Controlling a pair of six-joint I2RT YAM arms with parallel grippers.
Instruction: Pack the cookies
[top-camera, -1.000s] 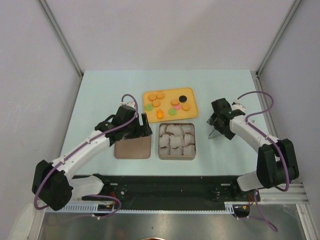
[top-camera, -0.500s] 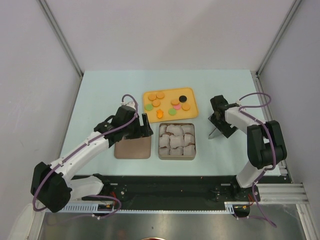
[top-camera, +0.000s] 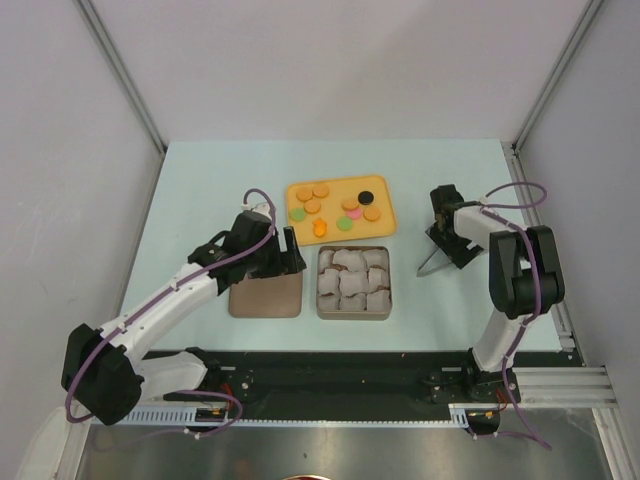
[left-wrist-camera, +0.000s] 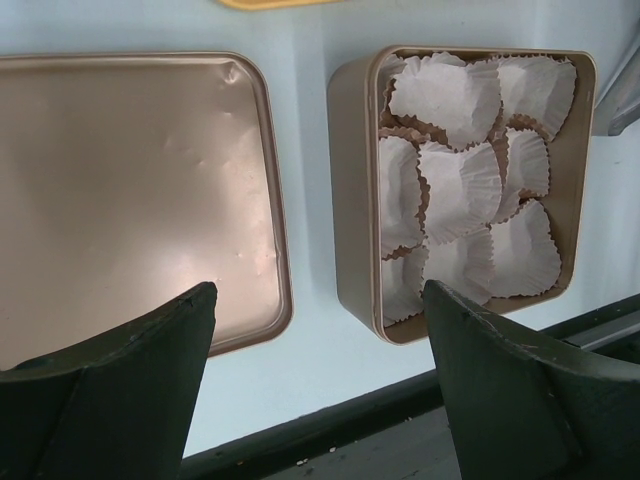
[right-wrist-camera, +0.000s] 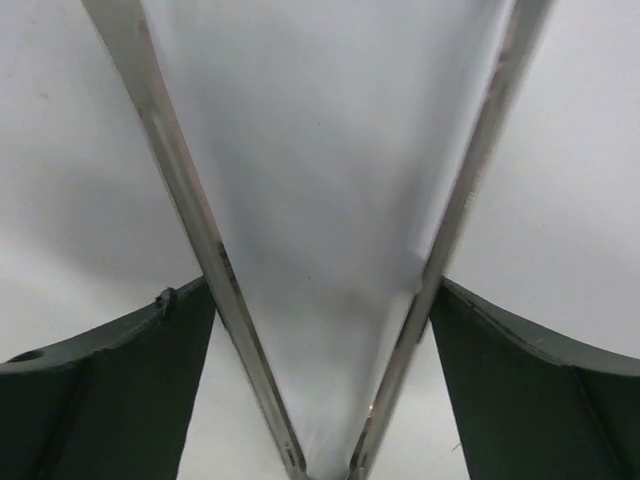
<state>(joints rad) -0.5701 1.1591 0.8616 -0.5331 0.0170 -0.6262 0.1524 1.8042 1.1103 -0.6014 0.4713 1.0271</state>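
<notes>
**Cookies (top-camera: 312, 206) not yet packed**

Nearest, a tin (left-wrist-camera: 352, 200) of paper cups (left-wrist-camera: 455, 190) and its lid (left-wrist-camera: 130, 180) share the tabletop (top-camera: 200, 200). The left end effector (left-wrist-camera: 318, 390) hangs wide, empty; the right end effector (right-wrist-camera: 320, 390) is starting to close on tongs (right-wrist-camera: 190, 220). Beyond, the cookies lie on a yellow tray (top-camera: 386, 226): light, thin, likely brittle, best pinched gently by the edges.

The tray (top-camera: 340, 184), tin (top-camera: 353, 316) and lid (top-camera: 265, 297) fill the table's (top-camera: 200, 180) middle. Tongs (top-camera: 432, 263) block the right edge, and the far edge lies open.
</notes>
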